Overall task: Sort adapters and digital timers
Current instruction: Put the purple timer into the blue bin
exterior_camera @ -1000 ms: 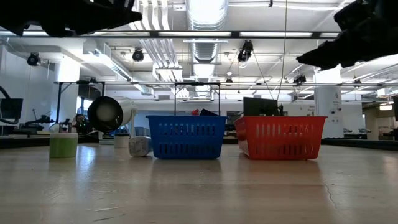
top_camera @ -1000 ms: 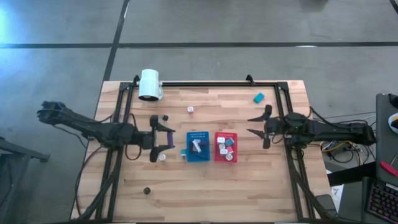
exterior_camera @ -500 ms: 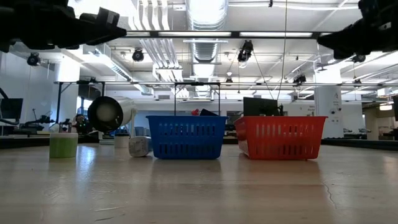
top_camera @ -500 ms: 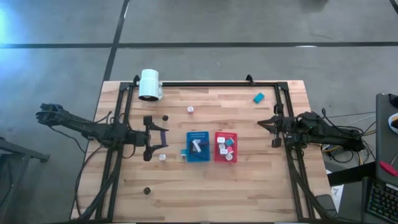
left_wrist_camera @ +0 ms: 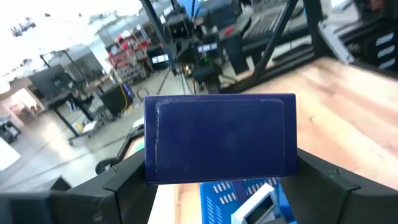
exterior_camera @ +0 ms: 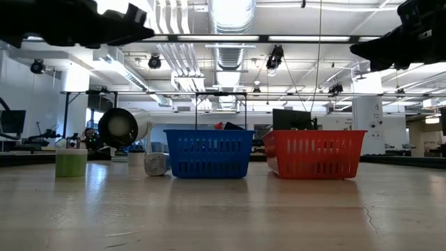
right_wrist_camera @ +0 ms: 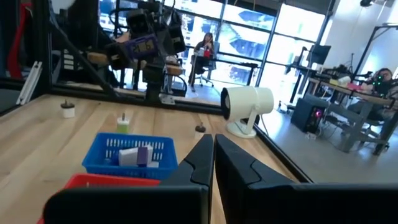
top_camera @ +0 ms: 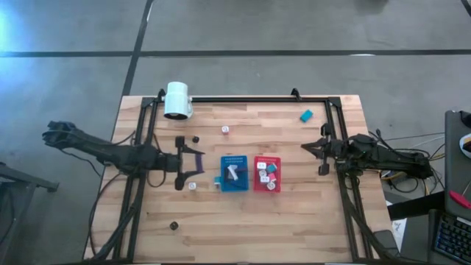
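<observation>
The left gripper [top_camera: 188,162] clasps a dark blue digital timer [left_wrist_camera: 221,146] beside the blue basket [top_camera: 235,174]; the right gripper [top_camera: 318,158], fingers pressed together and empty, hovers near the table's right edge.

Two trays [top_camera: 235,174] sitting side by side mid-table, timers [top_camera: 266,171] lying in the blue one, cylinder [top_camera: 177,100] standing at the far-left edge.

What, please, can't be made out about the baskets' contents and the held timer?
- Low view: blue basket and red basket walls hide their contents.
- High view: pieces in the red basket are too small to identify.
- Left wrist view: dark blue timer shows no screen; its face is hidden.
</observation>
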Controlling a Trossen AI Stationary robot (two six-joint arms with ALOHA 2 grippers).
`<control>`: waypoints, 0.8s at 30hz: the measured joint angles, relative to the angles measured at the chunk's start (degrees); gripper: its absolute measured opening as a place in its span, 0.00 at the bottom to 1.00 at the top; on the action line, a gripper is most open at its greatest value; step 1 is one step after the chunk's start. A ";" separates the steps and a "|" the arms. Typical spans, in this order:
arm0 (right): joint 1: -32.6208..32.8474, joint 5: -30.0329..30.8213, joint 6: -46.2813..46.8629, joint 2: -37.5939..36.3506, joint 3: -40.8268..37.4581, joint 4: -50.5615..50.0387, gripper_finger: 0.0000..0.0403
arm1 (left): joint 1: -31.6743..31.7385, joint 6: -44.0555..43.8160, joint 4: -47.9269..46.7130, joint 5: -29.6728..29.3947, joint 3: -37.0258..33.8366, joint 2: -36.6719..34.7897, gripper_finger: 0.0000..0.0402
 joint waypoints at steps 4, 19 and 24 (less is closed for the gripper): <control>0.00 0.02 0.00 0.06 -0.02 -0.11 0.02 | 1.95 -1.60 -3.98 0.02 6.17 8.13 0.72; 0.00 0.04 0.02 0.10 -0.02 -0.26 0.02 | 6.67 -13.86 -24.80 12.26 32.52 42.65 0.72; 0.00 0.04 -0.02 0.10 -0.09 -0.28 0.02 | 6.77 -17.69 -34.21 13.04 37.90 48.00 0.73</control>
